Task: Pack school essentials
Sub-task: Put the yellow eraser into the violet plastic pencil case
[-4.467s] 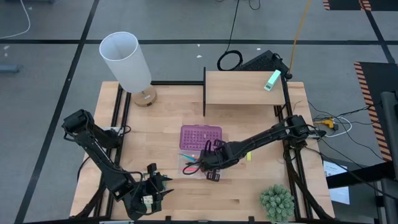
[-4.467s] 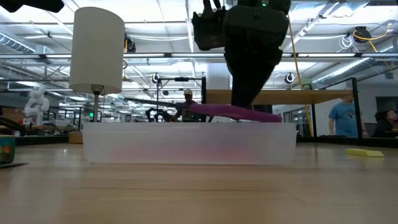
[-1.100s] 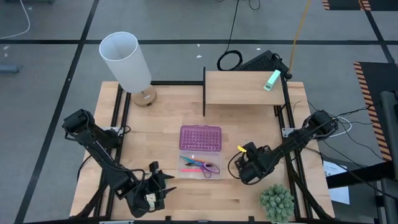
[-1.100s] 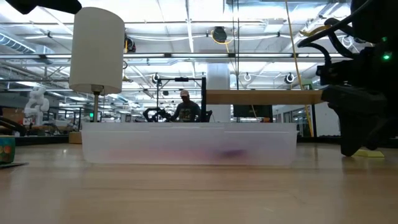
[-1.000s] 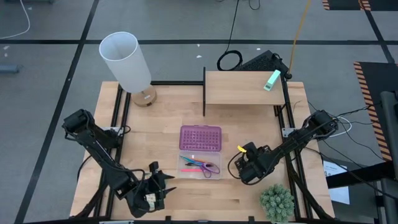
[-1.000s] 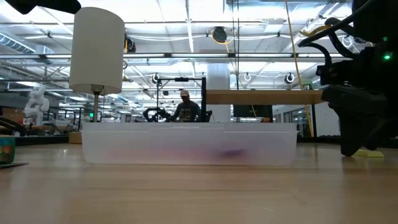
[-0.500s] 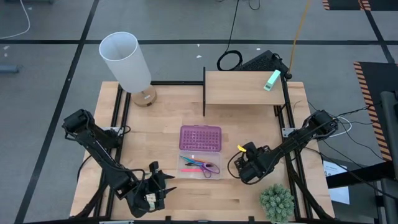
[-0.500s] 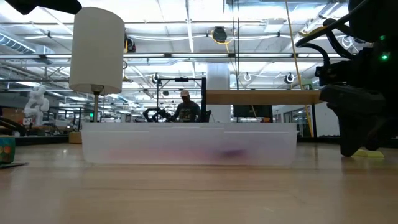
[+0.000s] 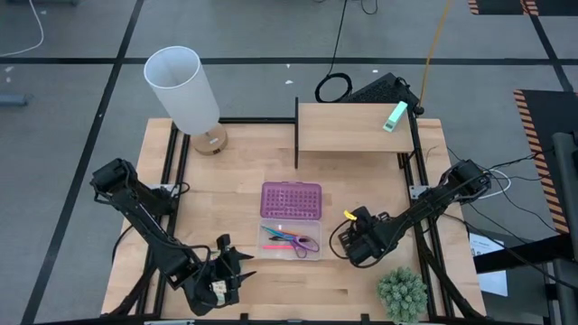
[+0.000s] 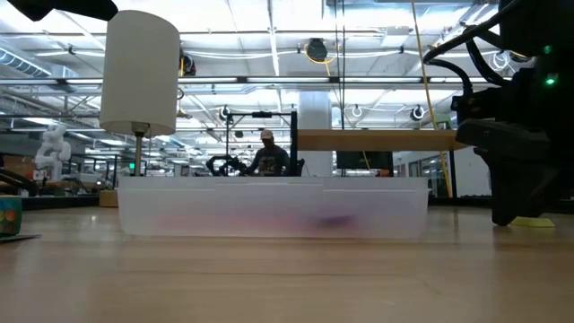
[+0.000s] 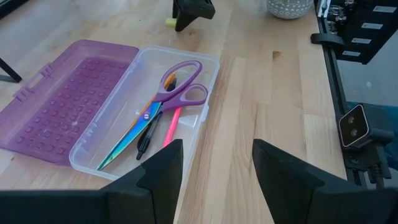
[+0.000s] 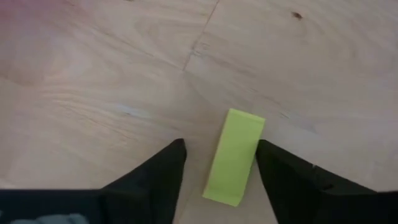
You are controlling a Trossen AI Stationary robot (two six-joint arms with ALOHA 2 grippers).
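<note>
The right hand (image 12: 217, 163) is hanging low over the tabletop (image 9: 244, 176) toward its right edge, fingers spread wide and straddling a small yellow piece (image 12: 235, 156) that is lying flat on the wood between them; neither finger is touching it and the hand is holding nothing. In the high view this hand (image 9: 358, 242) is sitting just to the right of the clear case (image 9: 291, 242), with a strip of bare wood between them and the plant (image 9: 401, 293) close by at the near right corner. The case is lying open at the middle of the tabletop, its purple studded lid (image 9: 291, 200) folded back flat toward the far edge. Inside the case the purple-handled scissors (image 11: 163, 106) are lying lengthwise with a pink pen (image 11: 171, 125) and a dark pencil (image 11: 144, 137) beside them. The left hand (image 11: 214, 163) is waiting near the near left corner, fingers apart and empty, looking across open wood at the case. The lamp (image 9: 187, 92) is standing at the far left corner, and a mint-green block (image 9: 395, 116) is resting on the raised shelf (image 9: 348, 126) along the far edge. No writing is readable.
</note>
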